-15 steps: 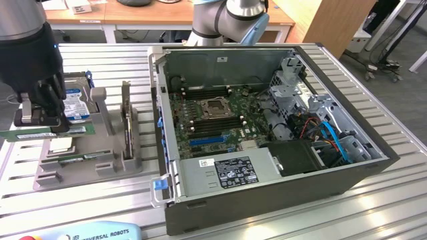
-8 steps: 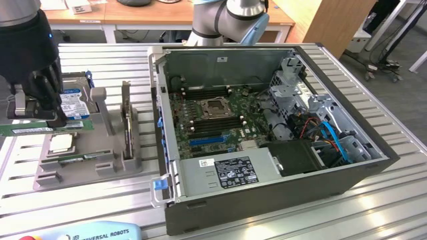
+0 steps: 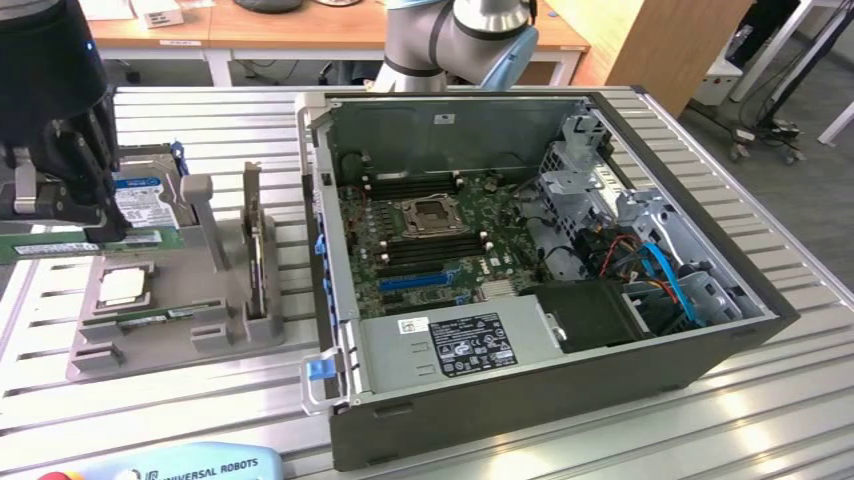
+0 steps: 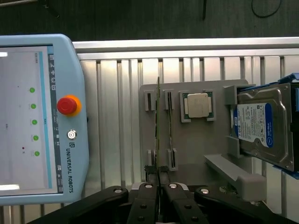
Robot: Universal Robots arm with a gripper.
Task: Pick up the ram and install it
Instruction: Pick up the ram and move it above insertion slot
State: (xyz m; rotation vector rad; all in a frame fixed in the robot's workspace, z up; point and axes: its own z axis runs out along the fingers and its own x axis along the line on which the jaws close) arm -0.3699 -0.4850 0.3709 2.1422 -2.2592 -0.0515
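Observation:
The ram [image 3: 127,243] is a long green stick with a white sticker, lying level just above the grey holder [image 3: 200,300] at the exterior view's left. My black gripper [image 3: 80,225] reaches down onto it from above. In the wrist view the ram [image 4: 158,121] is a thin edge-on line running away from my gripper [image 4: 159,181], whose fingers are shut on its near part. The open computer case [image 3: 747,330] lies to the exterior view's right. Its motherboard [image 3: 467,265] faces up, with black memory slots [image 3: 407,250] beside the processor socket.
On the holder [image 4: 196,149] sit a square silver processor [image 4: 197,105] and a hard drive with a blue label [image 4: 261,126]. A teach pendant [image 4: 37,116] lies beside the holder on the slatted metal table [image 3: 801,260]. Desks stand behind the table.

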